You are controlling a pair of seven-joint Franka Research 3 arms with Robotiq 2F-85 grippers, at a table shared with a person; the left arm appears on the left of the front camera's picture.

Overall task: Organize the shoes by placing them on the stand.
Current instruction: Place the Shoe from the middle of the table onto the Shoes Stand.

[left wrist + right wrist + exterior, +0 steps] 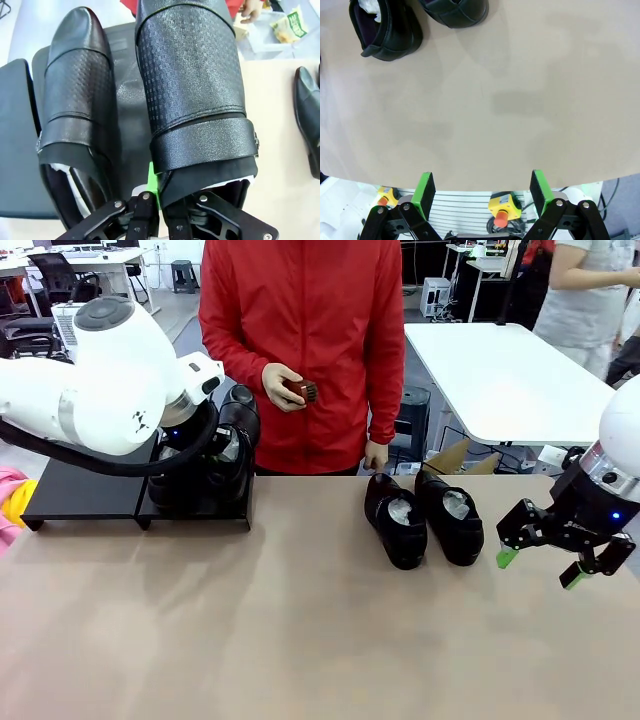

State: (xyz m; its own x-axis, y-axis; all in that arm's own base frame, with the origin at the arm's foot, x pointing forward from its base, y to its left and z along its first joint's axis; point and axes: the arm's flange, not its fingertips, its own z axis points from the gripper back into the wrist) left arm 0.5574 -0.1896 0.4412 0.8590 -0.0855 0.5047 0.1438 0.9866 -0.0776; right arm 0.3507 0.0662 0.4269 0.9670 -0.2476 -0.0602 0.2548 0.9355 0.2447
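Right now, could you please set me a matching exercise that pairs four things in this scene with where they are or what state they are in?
Things:
1. left gripper
2. right gripper
3. brown brush
4. two loose shoes

Places or states:
A. in the person's hand
B. open, above the table
C. side by side on the table
D. shut on the held shoe at its heel rim, at the stand

Pairs: 1-D, 2-B, 3-A, 4-C.
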